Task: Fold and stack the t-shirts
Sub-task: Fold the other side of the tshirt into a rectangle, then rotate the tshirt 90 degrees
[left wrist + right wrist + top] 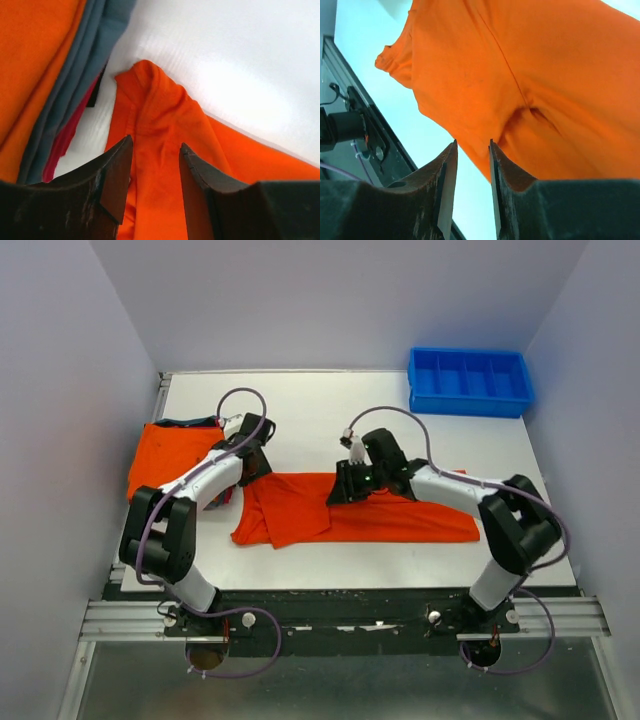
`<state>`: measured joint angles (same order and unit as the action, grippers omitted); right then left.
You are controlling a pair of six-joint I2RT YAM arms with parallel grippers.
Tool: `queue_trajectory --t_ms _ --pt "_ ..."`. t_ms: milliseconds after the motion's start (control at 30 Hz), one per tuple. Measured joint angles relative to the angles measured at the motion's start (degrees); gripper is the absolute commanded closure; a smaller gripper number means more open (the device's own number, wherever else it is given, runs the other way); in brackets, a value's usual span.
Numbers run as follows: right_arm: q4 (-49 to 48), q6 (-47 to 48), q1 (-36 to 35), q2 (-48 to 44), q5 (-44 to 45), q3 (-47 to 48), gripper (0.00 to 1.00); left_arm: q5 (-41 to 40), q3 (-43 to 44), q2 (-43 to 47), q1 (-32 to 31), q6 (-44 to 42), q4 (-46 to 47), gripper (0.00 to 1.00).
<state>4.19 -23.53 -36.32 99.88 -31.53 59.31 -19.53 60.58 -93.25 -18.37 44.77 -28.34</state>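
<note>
Top view: an orange t-shirt (pixel 400 515) lies spread across the middle of the counter (pixel 320 420), bunched at its 9 o'clock end. The left hand (pixel 252 462) hangs over that end and the right hand (pixel 345 485) over the shirt's middle. A stack of folded t-shirts (pixel 165 455) sits at 9 o'clock, a blue bin (pixel 470 380) at 1 o'clock.

Left wrist: the left hand is released, its fingers astride a raised ridge of the shirt.

Right wrist: the right hand is unclenched, with bare counter in its narrow gap and the shirt's edge at its tips.

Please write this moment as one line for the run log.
orange t-shirt: laid out crosswise | left gripper: jaws open over its left end | right gripper: jaws open over its middle | shirt stack: far left
</note>
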Motion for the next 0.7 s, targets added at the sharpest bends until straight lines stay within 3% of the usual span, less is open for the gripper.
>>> queue_trajectory --t_ms 33,67,100,133,167,467,600,700 --pt "0.3 0.0 0.2 -3.0 1.9 -1.9 0.97 -0.5 0.1 1.2 -0.8 0.0 -0.6 0.53" --pt "0.5 0.0 0.3 -6.1 4.2 -3.8 0.99 -1.0 0.2 2.5 -1.8 0.0 -1.1 0.58" --pt "1.0 -0.2 0.4 -9.1 7.2 -5.7 0.99 -1.4 0.2 3.7 -2.9 0.1 -1.5 0.72" --pt "2.1 -1.0 0.4 -11.9 10.0 -7.3 0.99 -1.7 0.2 4.7 -3.8 0.2 -1.8 0.96" --pt "3.0 -1.9 0.4 -14.4 13.1 -9.1 0.99 -1.9 -0.1 5.9 -5.2 0.8 -1.8 1.0" --pt "21.0 -14.8 1.4 -31.3 42.0 -19.7 0.99 -2.1 -3.4 6.6 -9.6 3.5 -0.4 1.0" --pt "25.7 -19.4 2.0 -34.7 47.8 -22.7 0.99 -1.8 -3.4 1.4 -9.5 4.7 1.3 1.0" --pt "27.5 -21.5 2.1 -32.0 49.1 -23.1 0.99 -1.4 -3.3 -2.7 -9.5 5.5 2.2 1.0"
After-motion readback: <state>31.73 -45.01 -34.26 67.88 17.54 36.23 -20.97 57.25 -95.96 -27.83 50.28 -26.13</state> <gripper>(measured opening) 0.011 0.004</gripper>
